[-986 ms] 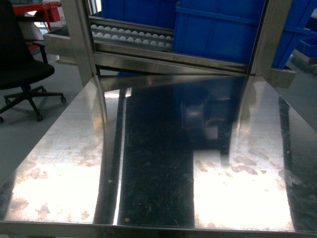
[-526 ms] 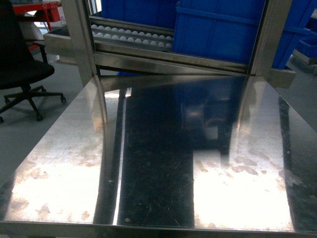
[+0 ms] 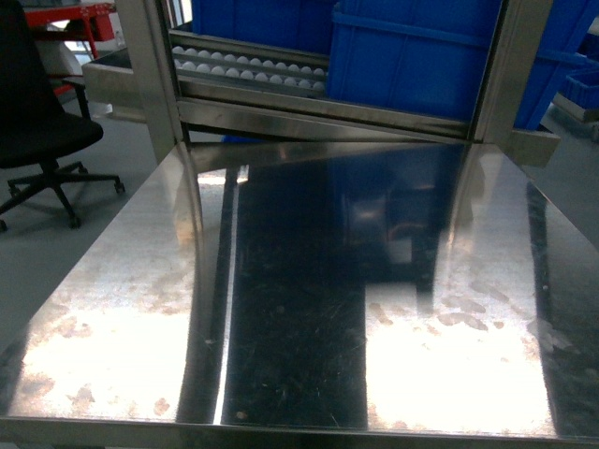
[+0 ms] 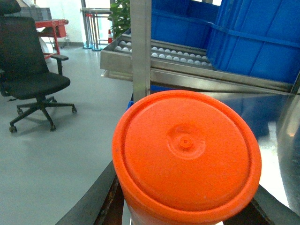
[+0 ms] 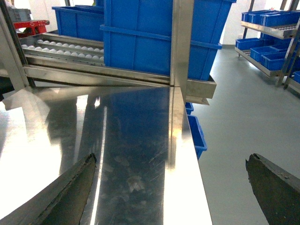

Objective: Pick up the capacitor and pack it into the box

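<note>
From the head camera I see only the steel bench (image 3: 309, 309), shiny and smudged, with blue bins (image 3: 412, 56) on the roller rack (image 3: 248, 67) behind it and a black chair (image 3: 42, 131) off to the left on the grey floor. Neither arm shows in this view, and I can't find the pink box in any camera.

My left wrist camera is filled by a big orange cylinder (image 4: 185, 157), its round end cap facing the lens. I take this for the capacitor. It sits right between the dark fingers (image 4: 91, 204) of my left hand (image 4: 183, 211), which show only as slivers at the lower corners; I can't tell for sure whether they are clamped on it. Behind it stand a steel post (image 4: 140, 49), the rollers and more bins.

My right hand (image 5: 171, 192) hangs over the bench's right edge with its two dark fingers (image 5: 56, 192) spread wide apart and nothing between them. More bins sit on a shelf (image 5: 265, 28) at far right.
</note>
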{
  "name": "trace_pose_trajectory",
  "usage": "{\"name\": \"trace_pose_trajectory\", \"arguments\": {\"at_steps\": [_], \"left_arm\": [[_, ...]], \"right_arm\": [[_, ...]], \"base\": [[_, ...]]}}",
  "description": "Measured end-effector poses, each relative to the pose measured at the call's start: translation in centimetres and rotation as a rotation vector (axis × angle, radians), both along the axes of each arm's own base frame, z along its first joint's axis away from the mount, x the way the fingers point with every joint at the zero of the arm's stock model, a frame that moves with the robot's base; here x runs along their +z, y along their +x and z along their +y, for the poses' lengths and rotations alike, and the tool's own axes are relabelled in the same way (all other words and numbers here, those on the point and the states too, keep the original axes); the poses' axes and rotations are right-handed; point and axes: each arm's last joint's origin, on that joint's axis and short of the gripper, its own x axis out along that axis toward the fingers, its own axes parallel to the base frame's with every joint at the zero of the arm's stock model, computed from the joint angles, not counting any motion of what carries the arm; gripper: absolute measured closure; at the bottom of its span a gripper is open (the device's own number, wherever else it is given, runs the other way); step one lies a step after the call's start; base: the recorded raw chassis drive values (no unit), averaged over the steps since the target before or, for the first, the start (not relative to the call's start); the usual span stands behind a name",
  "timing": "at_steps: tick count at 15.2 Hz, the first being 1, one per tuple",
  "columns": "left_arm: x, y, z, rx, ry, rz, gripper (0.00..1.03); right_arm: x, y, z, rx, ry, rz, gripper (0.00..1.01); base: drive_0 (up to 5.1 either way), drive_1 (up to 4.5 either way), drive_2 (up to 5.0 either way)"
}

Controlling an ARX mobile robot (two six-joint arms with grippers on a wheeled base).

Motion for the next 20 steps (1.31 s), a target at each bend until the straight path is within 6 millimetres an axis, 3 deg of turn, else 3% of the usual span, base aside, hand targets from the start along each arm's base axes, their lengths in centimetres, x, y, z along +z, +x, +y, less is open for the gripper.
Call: {"name": "trace_pose_trajectory", "arguments": {"at_steps": [9, 11, 20], "left_arm": [[0.0, -1.3, 0.0, 0.0, 0.0, -0.007, 0.58], [-0.3, -2.3, 0.0, 0.0, 0.0, 0.006, 0.58], [-0.4, -2.3, 0.0, 0.0, 0.002, 0.01, 0.58]], "right_arm": [[0.0, 0.0, 0.0, 0.0, 0.0, 0.0, 0.03], [0.0, 0.0, 0.0, 0.0, 0.0, 0.0, 0.03], [0.0, 0.0, 0.0, 0.0, 0.0, 0.0, 0.03]], "base": [[0.0, 0.0, 0.0], [0.0, 0.0, 0.0], [0.0, 0.0, 0.0]]}}
